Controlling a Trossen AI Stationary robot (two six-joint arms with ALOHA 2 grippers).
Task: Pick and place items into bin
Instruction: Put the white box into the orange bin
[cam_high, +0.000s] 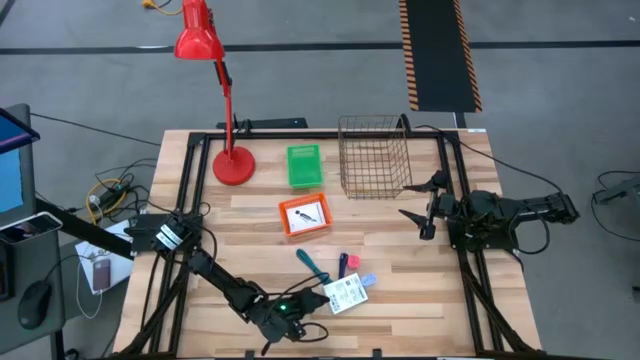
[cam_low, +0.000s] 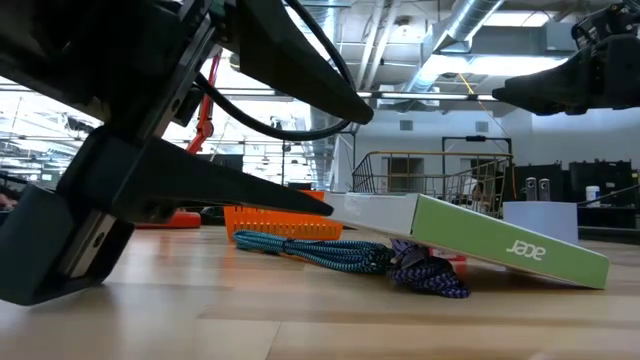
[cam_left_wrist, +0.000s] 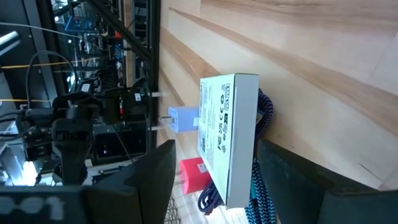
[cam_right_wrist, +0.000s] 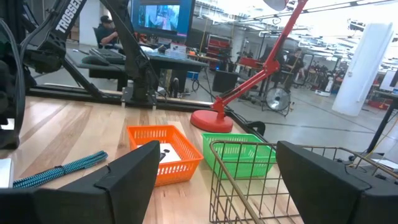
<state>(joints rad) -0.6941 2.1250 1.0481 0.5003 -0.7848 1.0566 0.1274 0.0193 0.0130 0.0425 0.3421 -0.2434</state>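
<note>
A flat white printed packet (cam_high: 347, 293) with a green side (cam_low: 500, 240) lies tilted, propped on the braided teal stick (cam_high: 312, 265) and the blue-purple stick (cam_low: 430, 276). My left gripper (cam_high: 308, 305) is open and low at the table's near edge. One finger stands over the packet's printed face (cam_left_wrist: 214, 124), the other under it by the table. A red-pink block (cam_left_wrist: 194, 174) and a light-blue block (cam_left_wrist: 183, 118) lie just beyond. A second white packet (cam_high: 305, 213) rests in an orange tray. My right gripper (cam_high: 420, 200) hangs open beside the wire bin (cam_high: 375, 158). My left gripper comes level at the packet's raised near end (cam_low: 335, 207), from the table's left. One fingertip (cam_low: 300, 200) reaches that end in the low view. I cannot tell whether either finger touches the packet.
The red desk lamp's base (cam_high: 233, 165) stands at the far left, with a green tray (cam_high: 303, 166) next to it and the orange tray (cam_high: 288, 226) in front. Black frame rails (cam_high: 455, 190) run along the table's sides. Bare wood lies between the items and the bin.
</note>
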